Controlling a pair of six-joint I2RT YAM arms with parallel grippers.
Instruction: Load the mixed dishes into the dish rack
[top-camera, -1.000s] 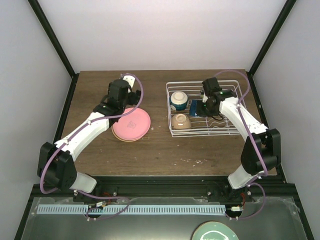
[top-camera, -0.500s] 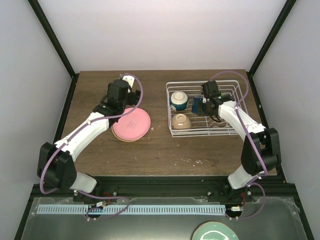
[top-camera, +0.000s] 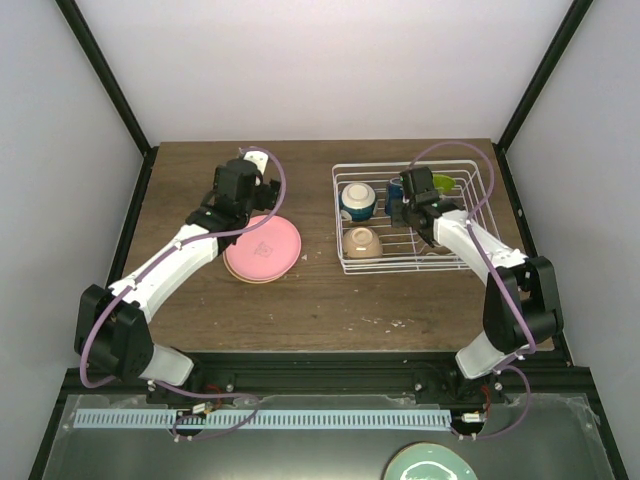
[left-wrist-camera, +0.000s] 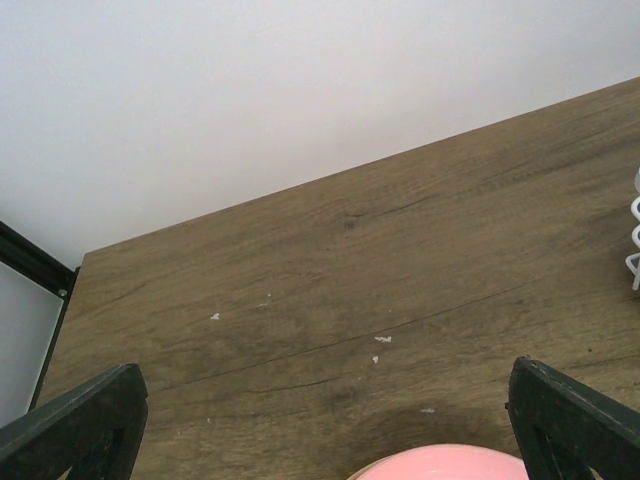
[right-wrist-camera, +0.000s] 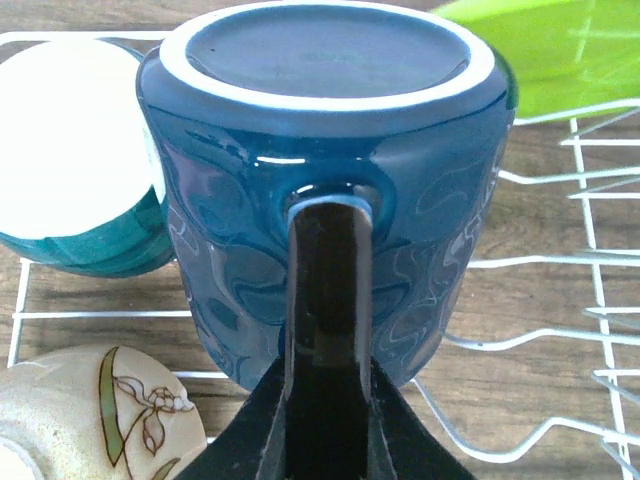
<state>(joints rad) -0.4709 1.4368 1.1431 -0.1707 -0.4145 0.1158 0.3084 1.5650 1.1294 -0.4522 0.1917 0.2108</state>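
Dark blue mug (right-wrist-camera: 330, 180) held over the dish rack (top-camera: 410, 268)
Right gripper (right-wrist-camera: 325, 385) clamps its handle; left gripper (left-wrist-camera: 320, 425), jaws apart, over the pink plate (top-camera: 265, 248)

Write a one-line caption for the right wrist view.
Right jaws pinch the blue mug by its handle over the dish rack.

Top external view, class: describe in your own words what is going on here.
The right gripper is shut on the handle of the dark blue mug, holding it over the dish rack. A white-and-teal bowl, a cream bowl and a lime green plate already sit inside. The left gripper hangs open above the pink plate, which lies on the table, not yet loaded.
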